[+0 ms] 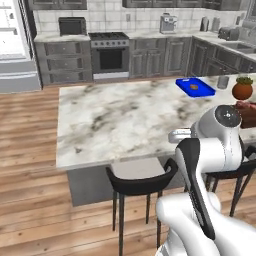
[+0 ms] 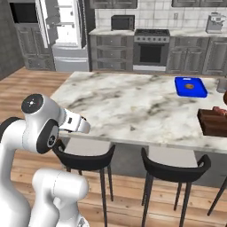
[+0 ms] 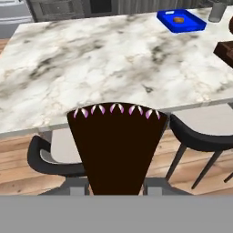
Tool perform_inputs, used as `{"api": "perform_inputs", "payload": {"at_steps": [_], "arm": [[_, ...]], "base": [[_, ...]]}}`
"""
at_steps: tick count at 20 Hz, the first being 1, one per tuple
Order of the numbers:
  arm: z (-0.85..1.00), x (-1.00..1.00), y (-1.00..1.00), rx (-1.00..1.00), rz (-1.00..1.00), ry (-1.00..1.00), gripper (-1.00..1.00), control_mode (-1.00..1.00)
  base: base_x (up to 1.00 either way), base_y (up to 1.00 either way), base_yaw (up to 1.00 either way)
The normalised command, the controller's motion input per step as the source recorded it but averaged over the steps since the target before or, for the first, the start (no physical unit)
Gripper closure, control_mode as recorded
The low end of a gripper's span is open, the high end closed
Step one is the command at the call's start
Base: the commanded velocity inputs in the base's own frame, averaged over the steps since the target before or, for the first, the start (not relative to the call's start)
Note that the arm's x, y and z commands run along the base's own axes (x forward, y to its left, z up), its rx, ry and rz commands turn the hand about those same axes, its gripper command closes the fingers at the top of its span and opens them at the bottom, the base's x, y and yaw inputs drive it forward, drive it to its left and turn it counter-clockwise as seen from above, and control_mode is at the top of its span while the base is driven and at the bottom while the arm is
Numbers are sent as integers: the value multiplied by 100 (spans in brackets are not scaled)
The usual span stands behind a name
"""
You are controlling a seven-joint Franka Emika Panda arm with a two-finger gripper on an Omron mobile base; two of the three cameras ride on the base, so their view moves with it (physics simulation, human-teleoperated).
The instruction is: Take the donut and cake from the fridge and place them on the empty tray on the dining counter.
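Observation:
The cake [image 3: 116,145], a dark brown wedge with small pink-white dabs along its wide edge, fills the middle of the hand view. My gripper [image 3: 116,187] is shut on its narrow end and holds it in the air just before the dining counter [image 3: 91,59], above the stools. A dark reddish-brown tray [image 2: 213,123] sits at the counter's right end, cut by the picture's edge, with a small reddish thing on it that I cannot identify. The fridge [image 2: 66,26] stands open at the back left, its white interior showing. The donut is the small brown item on the blue tray.
A blue tray [image 1: 195,86] with a small brown item lies at the counter's far right. A potted plant [image 1: 242,89] and a grey cup [image 1: 223,81] stand near it. Black stools [image 2: 84,157] line the near edge of the counter. Stove and cabinets run along the back wall.

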Motion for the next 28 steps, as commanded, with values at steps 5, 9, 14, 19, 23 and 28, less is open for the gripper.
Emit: {"api": "perform_inputs", "payload": {"at_steps": [5, 9, 14, 19, 23, 28], "arm": [[0, 0, 0, 0, 0, 0, 100, 100], [0, 0, 0, 0, 0, 0, 100, 100], [0, 0, 0, 0, 0, 0, 100, 100], [0, 0, 0, 0, 0, 0, 100, 100], [0, 0, 0, 0, 0, 0, 100, 100], [0, 0, 0, 0, 0, 0, 100, 100]], "base": [[-12, -61, 9], [-10, -61, 9], [-9, -61, 9], [-7, -60, 8], [-6, -59, 8], [-7, -58, 8]]}}
